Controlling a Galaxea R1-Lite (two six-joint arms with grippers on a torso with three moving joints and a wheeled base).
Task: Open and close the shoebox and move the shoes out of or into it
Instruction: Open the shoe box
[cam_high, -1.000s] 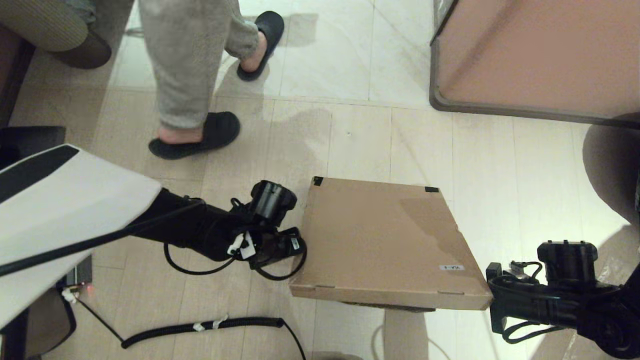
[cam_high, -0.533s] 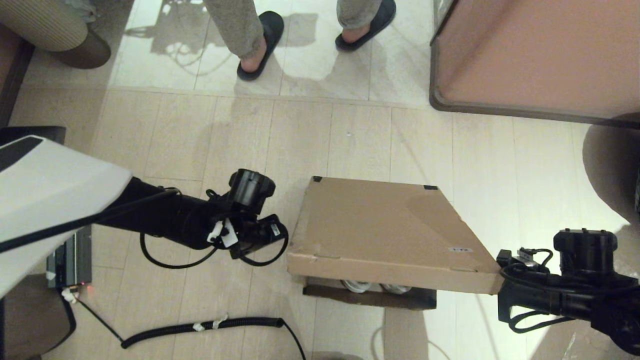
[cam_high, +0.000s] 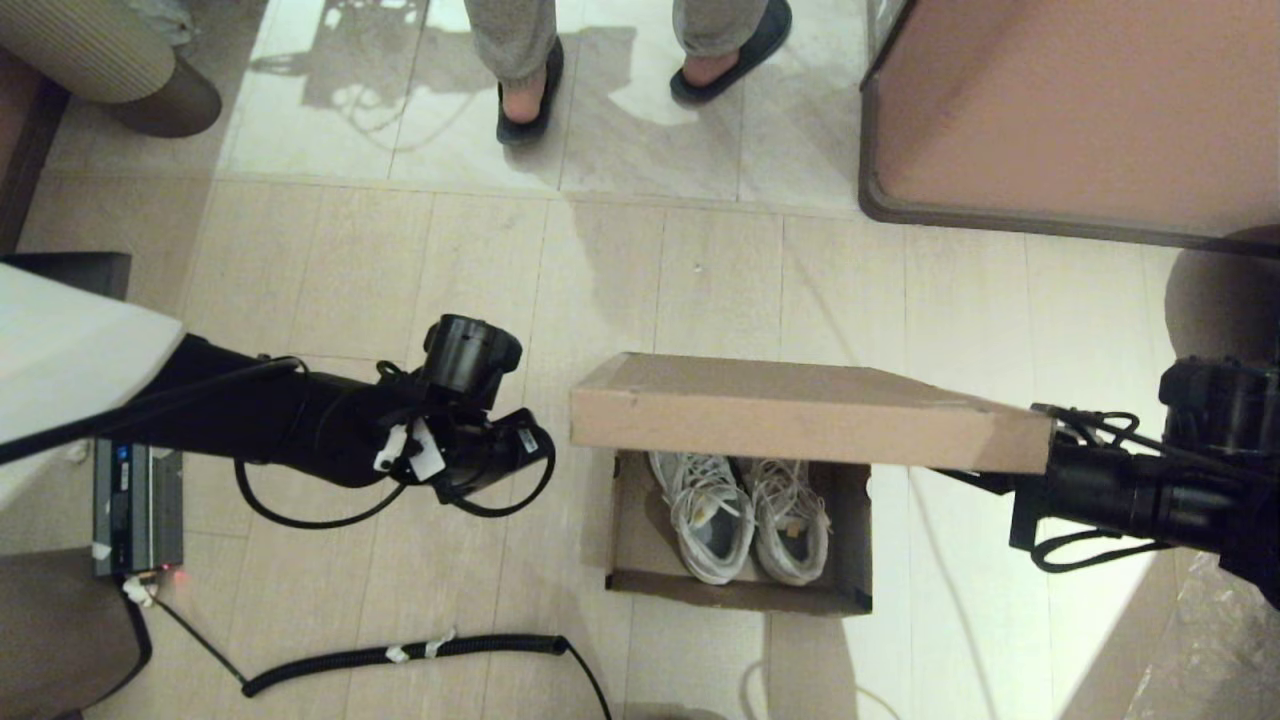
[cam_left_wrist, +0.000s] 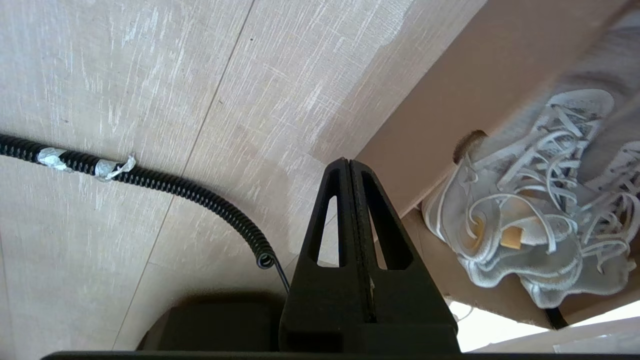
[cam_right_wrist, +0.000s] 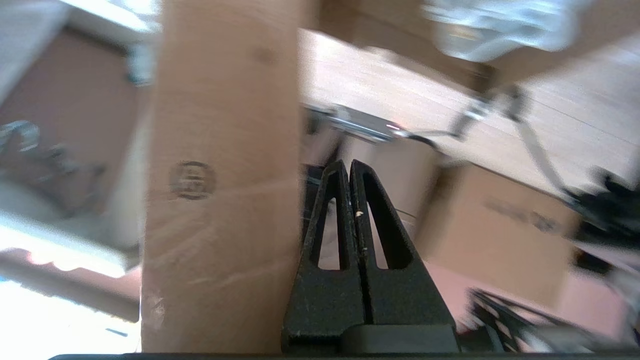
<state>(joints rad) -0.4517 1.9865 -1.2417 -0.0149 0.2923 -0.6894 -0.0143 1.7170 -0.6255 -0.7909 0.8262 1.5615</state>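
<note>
The brown cardboard shoebox (cam_high: 628, 520) stands on the floor with its hinged lid (cam_high: 800, 430) swung up steeply, front rim facing me. Inside lie the white and light-grey sneakers (cam_high: 745, 510), side by side, laces up; the left wrist view shows the sneakers (cam_left_wrist: 540, 240) over the box wall (cam_left_wrist: 440, 115). My right gripper (cam_high: 985, 482) is shut and sits under the lid's right corner; in its wrist view the right gripper (cam_right_wrist: 348, 162) has the lid's rim (cam_right_wrist: 225, 200) right beside it. My left gripper (cam_high: 535, 445) is shut on nothing and hangs left of the box, apart from it.
A coiled black cable (cam_high: 400, 655) lies on the floor near me. A person's feet in dark slippers (cam_high: 525, 100) stand at the far side. A pinkish-brown furniture panel (cam_high: 1070, 110) fills the far right. A grey device (cam_high: 135, 510) sits at the left.
The lid has swung from nearly flat to steeply raised, with my right arm rising and moving right under it. My left arm has drawn back leftward. The person has stepped away.
</note>
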